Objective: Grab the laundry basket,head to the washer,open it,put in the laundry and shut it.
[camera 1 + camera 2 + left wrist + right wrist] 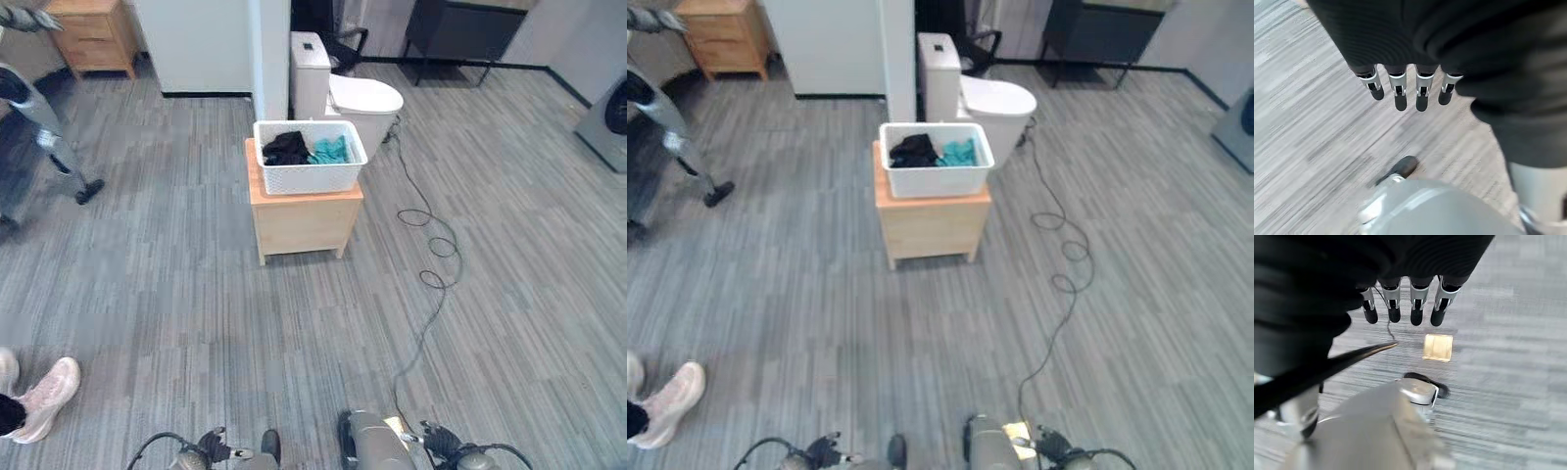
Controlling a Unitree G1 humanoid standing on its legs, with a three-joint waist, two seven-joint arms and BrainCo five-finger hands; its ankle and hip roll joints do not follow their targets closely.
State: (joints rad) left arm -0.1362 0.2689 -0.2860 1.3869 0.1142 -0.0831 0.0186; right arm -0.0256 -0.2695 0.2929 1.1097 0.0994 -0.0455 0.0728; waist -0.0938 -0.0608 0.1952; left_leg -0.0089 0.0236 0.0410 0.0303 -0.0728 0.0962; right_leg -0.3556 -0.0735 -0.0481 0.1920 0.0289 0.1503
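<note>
So the white laundry basket [310,157] is sitting on top of a small wooden cabinet [302,217], with black clothes [286,148] and something teal [331,150] piled inside, and a white toilet [350,98] is right behind that cabinet. The washer [609,122] is well off to the cabinet's right. Both hands hang empty over the grey floor [196,294] with fingers straight and relaxed, left hand [1405,90] and right hand [1403,308], nowhere near the cabinet.

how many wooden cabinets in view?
2. One wooden cabinet stands mid-floor with the white laundry basket on top, in front of the toilet. The second cabinet is at the far left by the wall. Others may be out of frame.
</note>
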